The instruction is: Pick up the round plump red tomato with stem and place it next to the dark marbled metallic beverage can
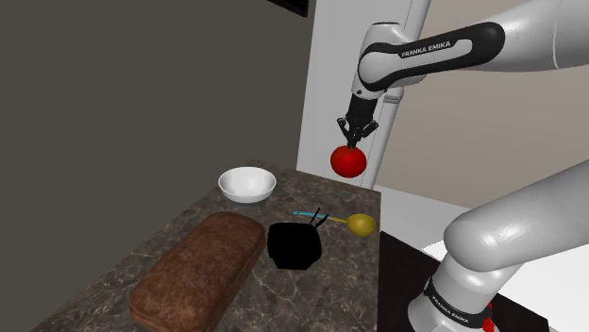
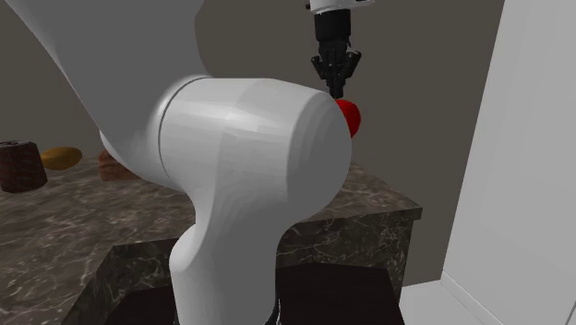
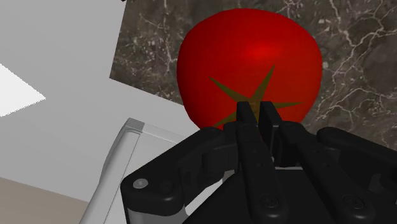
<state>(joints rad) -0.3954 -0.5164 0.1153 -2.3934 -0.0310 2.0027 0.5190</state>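
Note:
A round red tomato [image 1: 347,161] with a green star-shaped stem hangs in the air above the far end of the dark marbled counter [image 1: 311,292]. My black gripper [image 1: 357,141] is shut on it from above, the fingertips [image 3: 245,111] pinching at the stem. In the wrist view the tomato [image 3: 248,63] sits just beyond the fingers, over marbled stone. In the second exterior view the tomato [image 2: 352,116] peeks from behind the arm's white joint, under the gripper [image 2: 338,85]. The dark can [image 1: 294,245] stands far to the left in the second exterior view; it appears as a dark brown cylinder [image 2: 20,166].
A white bowl [image 1: 247,184] sits at the counter's far end. A brown bread loaf [image 1: 198,269] lies along the shoulder view's left. A yellow spoon-like object [image 1: 361,224] rests beside a black object with thin prongs. A white post [image 1: 392,123] rises behind the tomato.

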